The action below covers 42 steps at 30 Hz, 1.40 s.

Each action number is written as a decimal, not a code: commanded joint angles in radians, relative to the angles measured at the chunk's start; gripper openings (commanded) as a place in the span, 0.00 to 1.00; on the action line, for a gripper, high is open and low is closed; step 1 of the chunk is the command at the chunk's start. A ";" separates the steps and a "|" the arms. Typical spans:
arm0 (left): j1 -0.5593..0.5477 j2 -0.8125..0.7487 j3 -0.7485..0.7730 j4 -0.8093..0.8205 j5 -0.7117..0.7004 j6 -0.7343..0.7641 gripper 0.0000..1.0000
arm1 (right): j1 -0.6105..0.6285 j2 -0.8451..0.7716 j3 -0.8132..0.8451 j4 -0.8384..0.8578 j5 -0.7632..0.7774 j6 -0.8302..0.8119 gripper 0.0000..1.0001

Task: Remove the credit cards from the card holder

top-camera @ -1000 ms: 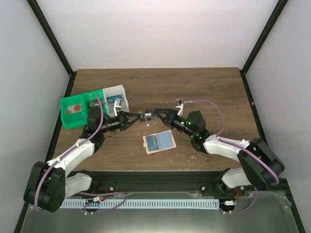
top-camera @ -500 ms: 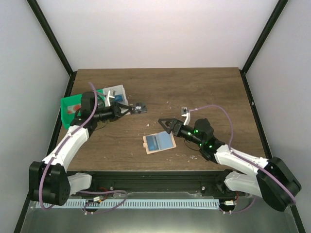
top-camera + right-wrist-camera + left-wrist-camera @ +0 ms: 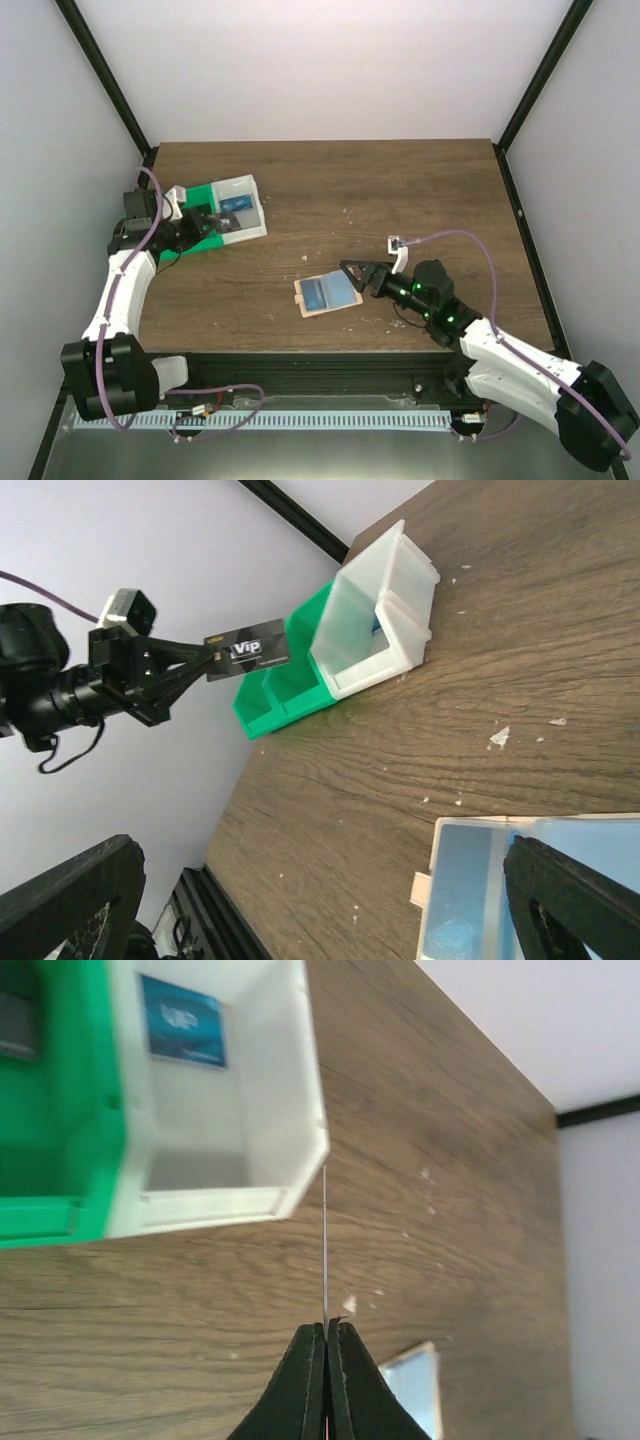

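Note:
The tan card holder [image 3: 326, 293] with its blue panel lies flat near the table's front centre; its corner also shows in the left wrist view [image 3: 415, 1390]. My left gripper [image 3: 200, 222] is shut on a black credit card with white print [image 3: 250, 650], held in the air at the green and white bins. In its own wrist view that card is a thin edge-on line [image 3: 325, 1250] above the jaws [image 3: 326, 1328]. A blue credit card [image 3: 182, 1032] lies in the white bin. My right gripper [image 3: 357, 274] stands open and empty at the holder's right edge [image 3: 530, 890].
A green bin [image 3: 275, 695] and a white bin [image 3: 243, 210] stand side by side at the table's left, close to the left wall. Small white crumbs [image 3: 498, 738] dot the wood. Black frame posts rise at the table's corners.
The right gripper has let go of the black card and opened, pulling back toward the holder. The left arm has carried the card from mid-table leftward to the bins.

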 commanded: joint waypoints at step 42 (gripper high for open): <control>0.140 0.511 0.394 -0.050 -0.229 0.194 0.00 | 0.005 -0.333 -0.014 -0.230 0.138 -0.167 1.00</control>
